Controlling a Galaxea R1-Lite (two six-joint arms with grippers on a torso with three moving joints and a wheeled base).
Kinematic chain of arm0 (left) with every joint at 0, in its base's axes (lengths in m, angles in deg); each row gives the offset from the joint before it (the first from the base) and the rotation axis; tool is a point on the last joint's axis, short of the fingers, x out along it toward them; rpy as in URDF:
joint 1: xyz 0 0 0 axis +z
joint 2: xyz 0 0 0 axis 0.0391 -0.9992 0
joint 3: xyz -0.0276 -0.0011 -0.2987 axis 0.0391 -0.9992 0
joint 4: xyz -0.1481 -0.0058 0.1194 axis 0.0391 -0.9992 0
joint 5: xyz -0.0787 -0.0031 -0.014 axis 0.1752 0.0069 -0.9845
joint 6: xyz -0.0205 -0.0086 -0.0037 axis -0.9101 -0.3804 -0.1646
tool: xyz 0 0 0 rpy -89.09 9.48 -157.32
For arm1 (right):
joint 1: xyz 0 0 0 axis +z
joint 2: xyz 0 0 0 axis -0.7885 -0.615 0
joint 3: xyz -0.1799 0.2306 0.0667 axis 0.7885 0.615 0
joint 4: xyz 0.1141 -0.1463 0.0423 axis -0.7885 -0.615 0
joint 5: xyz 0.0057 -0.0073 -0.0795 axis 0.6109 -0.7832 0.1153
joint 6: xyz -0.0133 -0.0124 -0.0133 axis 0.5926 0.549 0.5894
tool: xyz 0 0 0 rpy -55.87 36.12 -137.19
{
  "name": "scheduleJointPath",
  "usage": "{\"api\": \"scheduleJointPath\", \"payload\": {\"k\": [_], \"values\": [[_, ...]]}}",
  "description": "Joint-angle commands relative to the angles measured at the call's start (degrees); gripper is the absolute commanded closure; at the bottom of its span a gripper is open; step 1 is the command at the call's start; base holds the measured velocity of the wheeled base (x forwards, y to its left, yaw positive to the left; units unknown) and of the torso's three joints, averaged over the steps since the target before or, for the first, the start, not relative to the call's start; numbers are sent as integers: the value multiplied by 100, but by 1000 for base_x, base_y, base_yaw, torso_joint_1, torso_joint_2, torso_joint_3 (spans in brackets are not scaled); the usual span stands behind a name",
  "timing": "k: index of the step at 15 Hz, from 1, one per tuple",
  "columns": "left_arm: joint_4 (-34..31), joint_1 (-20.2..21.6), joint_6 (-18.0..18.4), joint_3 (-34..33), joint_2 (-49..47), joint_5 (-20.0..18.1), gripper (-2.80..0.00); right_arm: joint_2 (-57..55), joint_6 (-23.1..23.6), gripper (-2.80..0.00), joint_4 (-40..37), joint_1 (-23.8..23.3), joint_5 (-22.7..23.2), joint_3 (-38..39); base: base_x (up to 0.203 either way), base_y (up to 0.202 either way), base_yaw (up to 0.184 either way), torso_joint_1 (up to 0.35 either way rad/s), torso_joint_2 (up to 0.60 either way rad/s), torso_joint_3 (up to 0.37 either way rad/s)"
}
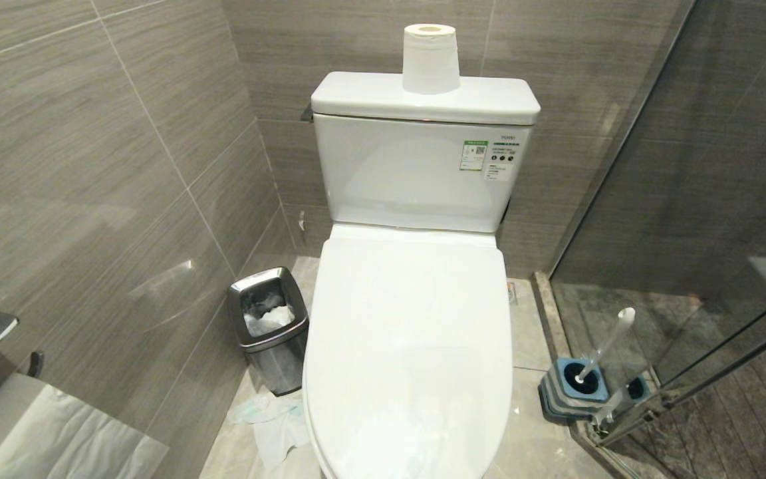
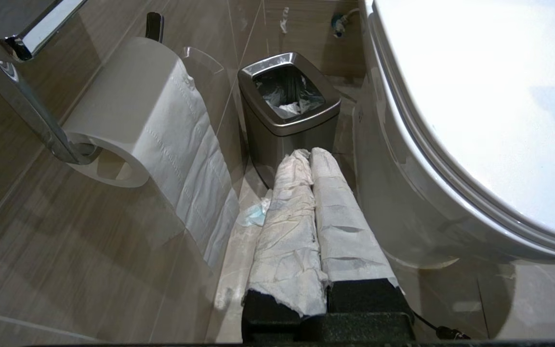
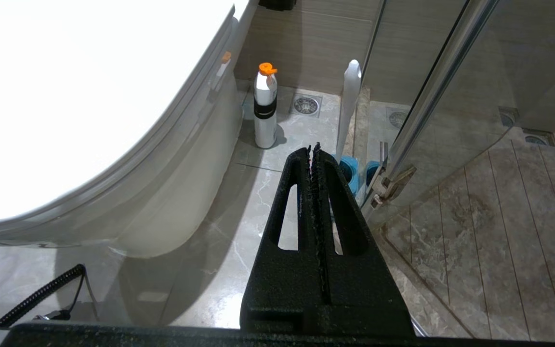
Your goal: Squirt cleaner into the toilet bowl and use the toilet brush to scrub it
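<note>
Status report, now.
Left gripper and right gripper shut, empty. White ceramic toilet bowl lid down. Slim white toilet brush in holder.

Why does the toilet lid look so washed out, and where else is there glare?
Right wrist view: the closed lid of the toilet bowl is blown out to plain white. Left wrist view: the same lid glares, though less. Head view: the glass shower door mirrors the toilet brush, and the wall tiles carry soft reflections.

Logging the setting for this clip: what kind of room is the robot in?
A small tiled bathroom, likely a hotel or flat. It shows a white toilet with its lid down, a steel waste bin beside it, and a toilet brush by a glass shower partition.
</note>
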State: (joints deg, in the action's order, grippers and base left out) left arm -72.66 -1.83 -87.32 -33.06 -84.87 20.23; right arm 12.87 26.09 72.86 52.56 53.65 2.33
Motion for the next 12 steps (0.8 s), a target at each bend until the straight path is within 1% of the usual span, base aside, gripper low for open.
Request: {"api": "scheduleJointPath", "payload": {"k": [1, 12], "values": [[22, 2, 0, -1, -2, 1, 0, -2, 2, 0, 0, 2, 4, 9, 0, 0, 0, 0, 0, 0], [24, 2, -7, 0, -2, 1, 0, -2, 46, 0, 0, 2, 4, 9, 0, 0, 0, 0, 0, 0]]}}
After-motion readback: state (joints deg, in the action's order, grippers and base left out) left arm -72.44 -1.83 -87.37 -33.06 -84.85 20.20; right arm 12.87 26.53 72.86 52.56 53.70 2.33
